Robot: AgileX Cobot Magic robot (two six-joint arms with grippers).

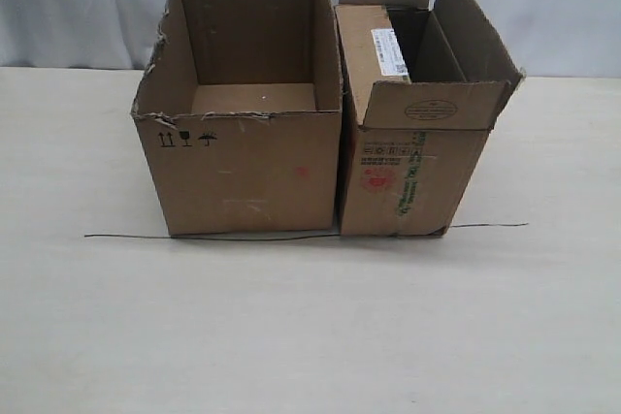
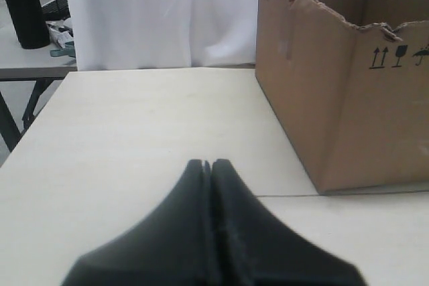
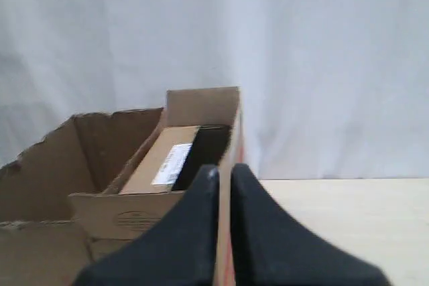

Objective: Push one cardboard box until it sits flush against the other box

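The cardboard box (image 1: 412, 176), narrow with red printing, a white label and raised flaps, stands on the right. The other box (image 1: 247, 167), wider with a ragged rim and black handling symbols, stands to its left. Their adjoining side walls touch along the front edge. Neither gripper shows in the exterior view. My left gripper (image 2: 206, 163) is shut and empty, low over the table, with the other box (image 2: 348, 112) ahead to one side. My right gripper (image 3: 223, 169) is shut to a thin slit with nothing in it. It looks at the cardboard box (image 3: 167, 159) from close by.
A thin black line (image 1: 126, 236) runs across the pale table (image 1: 310, 336) under the boxes' front edges. A white curtain (image 1: 87, 7) hangs behind. The left wrist view shows the table's edge (image 2: 33, 118) and a second table with clutter (image 2: 57, 38) beyond.
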